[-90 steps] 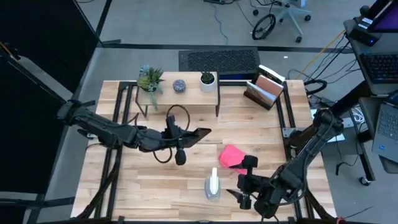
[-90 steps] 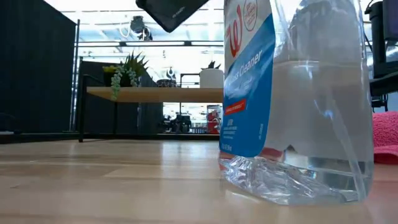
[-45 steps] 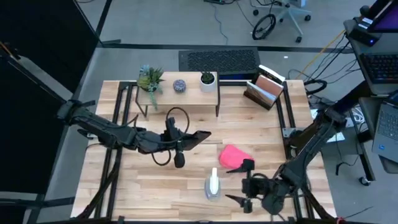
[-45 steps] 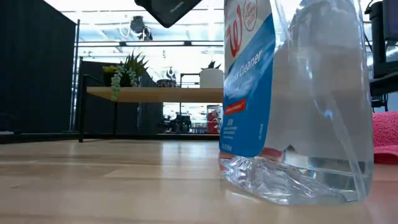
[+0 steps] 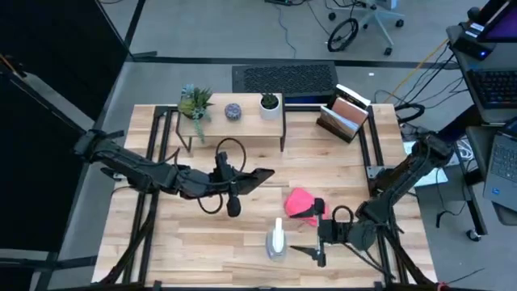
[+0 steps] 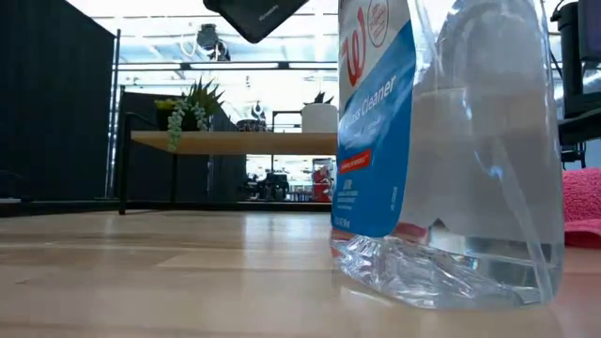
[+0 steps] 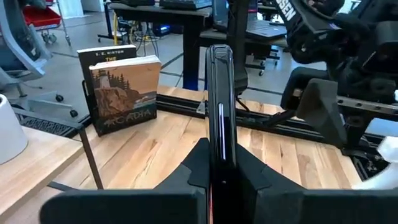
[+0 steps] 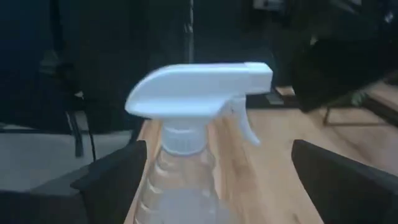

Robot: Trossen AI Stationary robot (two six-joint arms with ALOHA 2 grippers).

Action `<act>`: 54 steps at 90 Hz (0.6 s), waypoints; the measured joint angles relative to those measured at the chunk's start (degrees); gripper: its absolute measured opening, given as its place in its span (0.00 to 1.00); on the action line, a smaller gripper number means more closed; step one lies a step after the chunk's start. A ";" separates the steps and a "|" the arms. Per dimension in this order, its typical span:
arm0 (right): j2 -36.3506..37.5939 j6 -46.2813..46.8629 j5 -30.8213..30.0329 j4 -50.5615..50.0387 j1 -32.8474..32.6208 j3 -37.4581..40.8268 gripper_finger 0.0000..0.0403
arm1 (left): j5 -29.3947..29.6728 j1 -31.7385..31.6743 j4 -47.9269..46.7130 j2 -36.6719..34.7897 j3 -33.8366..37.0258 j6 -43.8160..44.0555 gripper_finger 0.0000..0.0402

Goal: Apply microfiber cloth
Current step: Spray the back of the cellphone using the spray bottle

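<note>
We judge the task barely begun: the microfiber cloth point(image 5: 298, 202) lies untouched in a loose heap on the wooden counter point(image 5: 194, 250), right of centre, just behind the spray bottle point(image 5: 276, 239). We still have to pick it up and bring it to the smartphone point(image 5: 254, 177), which our left end effector point(image 5: 234, 179) holds clamped on edge above the counter's middle. Our right end effector point(image 5: 309, 239) sits low near the front edge, just beside the bottle and the cloth, fingers spread wide with the bottle's white trigger head point(image 8: 198, 93) between them in the right wrist view, gripping nothing. As for containers, the clear bottle looks mostly full of pale liquid in the low view, and the white pot point(image 5: 270, 105) on the small shelf point(image 5: 234, 121) at the back holds a plant
</note>
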State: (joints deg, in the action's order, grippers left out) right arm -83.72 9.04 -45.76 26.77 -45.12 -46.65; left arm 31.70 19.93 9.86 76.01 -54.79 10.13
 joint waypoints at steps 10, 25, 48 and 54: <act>-2.19 -0.19 2.66 2.16 0.91 -0.01 0.95 | -0.02 -0.03 -0.04 0.02 -0.01 0.00 0.03; -4.31 -0.75 2.38 4.53 2.32 0.00 0.95 | -0.02 -0.03 -0.06 0.02 0.01 -0.02 0.03; -4.31 -2.56 3.91 6.25 3.20 -0.02 0.95 | -0.04 -0.03 -0.06 0.04 0.01 -0.02 0.03; -4.31 -2.48 4.25 6.42 3.16 -0.02 0.95 | -0.04 -0.03 -0.06 0.04 0.01 -0.04 0.03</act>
State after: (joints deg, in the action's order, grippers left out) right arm -88.03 6.56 -41.52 33.19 -41.95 -46.68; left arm 31.66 19.90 9.80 76.05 -54.78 10.09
